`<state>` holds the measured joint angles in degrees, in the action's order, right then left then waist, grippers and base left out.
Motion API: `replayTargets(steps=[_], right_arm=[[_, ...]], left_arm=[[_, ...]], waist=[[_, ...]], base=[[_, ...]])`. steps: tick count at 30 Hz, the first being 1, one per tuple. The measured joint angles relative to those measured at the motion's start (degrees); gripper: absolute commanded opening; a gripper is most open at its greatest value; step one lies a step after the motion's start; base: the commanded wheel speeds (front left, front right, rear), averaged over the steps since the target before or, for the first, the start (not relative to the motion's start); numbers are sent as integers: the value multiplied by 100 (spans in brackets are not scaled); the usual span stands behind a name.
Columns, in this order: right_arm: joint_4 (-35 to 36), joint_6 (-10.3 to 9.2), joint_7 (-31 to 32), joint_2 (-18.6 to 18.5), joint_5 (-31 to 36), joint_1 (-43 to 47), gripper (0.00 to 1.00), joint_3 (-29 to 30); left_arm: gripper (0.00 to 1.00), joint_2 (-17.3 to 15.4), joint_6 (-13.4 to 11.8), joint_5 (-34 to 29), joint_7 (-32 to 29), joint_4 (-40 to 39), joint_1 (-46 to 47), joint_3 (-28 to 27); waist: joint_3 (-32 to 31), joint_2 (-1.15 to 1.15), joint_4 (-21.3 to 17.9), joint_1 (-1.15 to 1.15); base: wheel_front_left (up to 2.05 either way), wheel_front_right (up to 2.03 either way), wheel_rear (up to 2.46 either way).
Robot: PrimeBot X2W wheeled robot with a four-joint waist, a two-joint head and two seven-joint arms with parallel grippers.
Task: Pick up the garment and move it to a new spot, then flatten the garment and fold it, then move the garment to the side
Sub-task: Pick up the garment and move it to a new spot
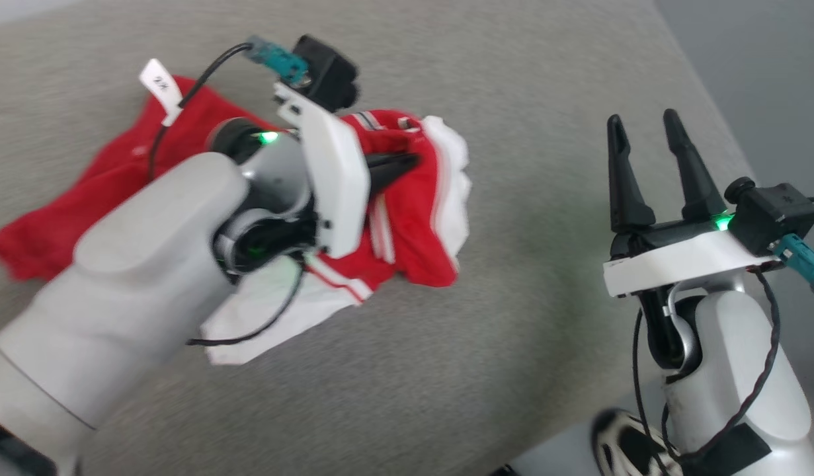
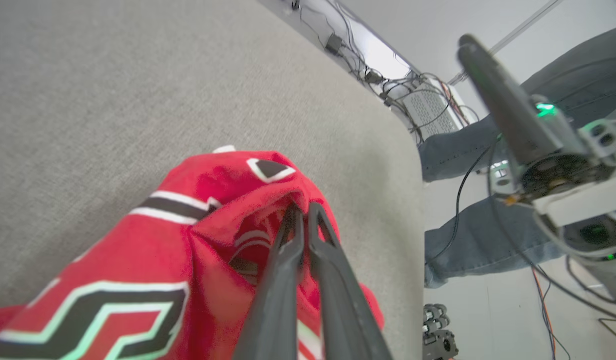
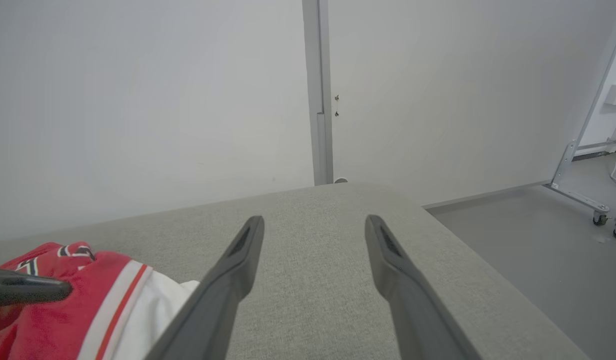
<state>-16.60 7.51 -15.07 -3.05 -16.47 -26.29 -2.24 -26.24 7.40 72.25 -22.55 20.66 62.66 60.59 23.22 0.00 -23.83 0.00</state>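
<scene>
On the grey table [image 1: 526, 73], the left hand [image 2: 300, 212] pinches the crumpled shirt [image 2: 137, 250], perhaps near its collar, while the empty, wide-open right hand [image 1: 643, 120] stands well to its right.

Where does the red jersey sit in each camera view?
Head view: garment crumpled left of centre, on the grey surface.
Left wrist view: garment lower left to centre.
Right wrist view: garment in the bottom left corner.
Shared landmark: the left gripper shut on its red fabric.

Red-and-white garment [image 1: 407, 218] lies bunched, crumpled.
</scene>
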Motion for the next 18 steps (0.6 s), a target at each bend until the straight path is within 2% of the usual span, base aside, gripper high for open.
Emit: replayTargets(steps=[7,14,15,16,18], right_arm=[[47,-1,0,-3,-311,116,100,-164],[107,0,0,0,-353,116,100,-198],[114,0,0,0,-275,100,100,-212],[111,0,0,1,-237,98,100,-213],[87,0,-1,5,-135,90,100,-205]], left_arm=[[0,-420,2,-276,-175,730,305,790],[0,-407,23,-553,-375,968,569,1125],[12,-366,23,-677,-348,939,605,1177],[38,-342,23,-684,-267,931,605,1195],[100,-320,23,-747,-8,907,604,1244]], waist=[[314,0,-602,0],[471,0,-722,0],[458,0,-658,0],[443,0,-613,0],[393,0,-504,0]], base=[[0,0,0],[0,0,0],[0,0,0],[0,0,0],[0,0,0]])
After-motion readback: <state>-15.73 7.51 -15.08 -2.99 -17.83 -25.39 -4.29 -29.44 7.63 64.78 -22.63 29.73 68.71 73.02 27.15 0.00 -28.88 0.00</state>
